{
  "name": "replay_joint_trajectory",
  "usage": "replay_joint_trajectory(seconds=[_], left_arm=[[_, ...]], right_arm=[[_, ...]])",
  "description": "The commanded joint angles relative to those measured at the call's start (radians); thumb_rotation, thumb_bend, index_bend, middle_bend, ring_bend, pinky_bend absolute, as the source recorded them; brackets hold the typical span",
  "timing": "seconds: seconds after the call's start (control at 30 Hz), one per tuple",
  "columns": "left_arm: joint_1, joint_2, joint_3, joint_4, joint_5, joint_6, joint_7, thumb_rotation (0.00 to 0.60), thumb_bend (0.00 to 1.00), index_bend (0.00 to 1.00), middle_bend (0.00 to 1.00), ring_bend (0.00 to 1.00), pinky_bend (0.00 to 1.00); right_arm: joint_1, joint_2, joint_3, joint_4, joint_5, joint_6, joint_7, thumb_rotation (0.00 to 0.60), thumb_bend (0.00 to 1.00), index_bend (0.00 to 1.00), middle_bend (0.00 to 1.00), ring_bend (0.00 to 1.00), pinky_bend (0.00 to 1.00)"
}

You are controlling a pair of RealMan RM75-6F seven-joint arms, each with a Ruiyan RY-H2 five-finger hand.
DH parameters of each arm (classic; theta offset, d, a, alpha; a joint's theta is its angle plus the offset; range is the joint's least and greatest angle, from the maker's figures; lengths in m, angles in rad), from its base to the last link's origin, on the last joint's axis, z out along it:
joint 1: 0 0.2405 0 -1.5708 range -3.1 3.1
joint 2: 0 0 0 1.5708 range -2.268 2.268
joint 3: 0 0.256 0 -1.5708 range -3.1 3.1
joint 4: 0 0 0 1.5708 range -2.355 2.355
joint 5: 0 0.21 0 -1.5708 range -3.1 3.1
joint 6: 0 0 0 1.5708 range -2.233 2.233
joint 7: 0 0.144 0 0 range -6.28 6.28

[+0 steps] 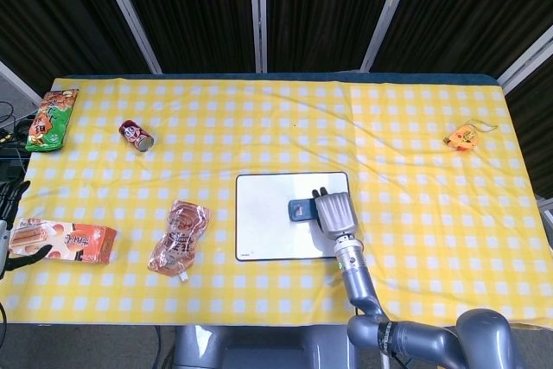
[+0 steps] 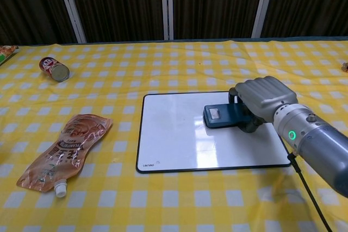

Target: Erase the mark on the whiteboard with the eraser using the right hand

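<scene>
Eraser [image 2: 220,116] is sitting flat on the whiteboard [image 1: 268,231], right half of it, a bit above the middle, and the right robot hand [image 2: 261,101] has it clamped, fingers curled over the eraser's right end with the palm on top. So it's pinching the eraser, not spread.

Key thing for the wiping move: the eraser sticks out to the left of the hand, long axis running roughly left-right across the board, about parallel to the board's long edges. That means most of the open board surface lies to the left and toward the near edge from where it's pressed. Honestly I can't spot any mark on the board in either view, it looks plain white with some glare, so I can't say which way the stroke needs to go or whether the job's basically done.

Left robot hand [image 1: 19,244] only peeks in at the far left edge of the head view, well away from the board, and its fingers are spread wide open. Right arm is clearly the near one here.
</scene>
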Motion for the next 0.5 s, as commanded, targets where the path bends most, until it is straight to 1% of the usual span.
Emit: replay_joint_trajectory(seconds=[0.03,0.27,0.33,0.5], left_arm=[[0.000,-0.001,0.001,-0.001,0.001,0.000,0.004,0.600,0.11,0.00,0.00,0.00,0.00],[-0.001,-0.005,0.003,-0.005,0.010,0.003,0.017,0.600,0.11,0.00,0.00,0.00,0.00],[0.000,-0.006,0.005,-0.007,0.015,0.007,0.021,0.600,0.11,0.00,0.00,0.00,0.00],[0.003,-0.006,0.006,-0.009,0.022,0.016,0.024,0.600,0.11,0.00,0.00,0.00,0.00]], right_arm=[[-0.014,0.017,0.003,0.007,0.009,0.005,0.001,0.600,0.30,0.82,0.70,0.70,0.77],[-0.044,0.065,0.011,-0.001,0.017,0.022,0.015,0.600,0.30,0.82,0.70,0.70,0.77],[-0.061,0.096,0.018,-0.017,0.019,0.042,0.019,0.600,0.30,0.82,0.70,0.70,0.77],[-0.096,0.167,0.005,-0.093,-0.001,0.078,0.021,0.600,0.30,0.82,0.70,0.70,0.77]])
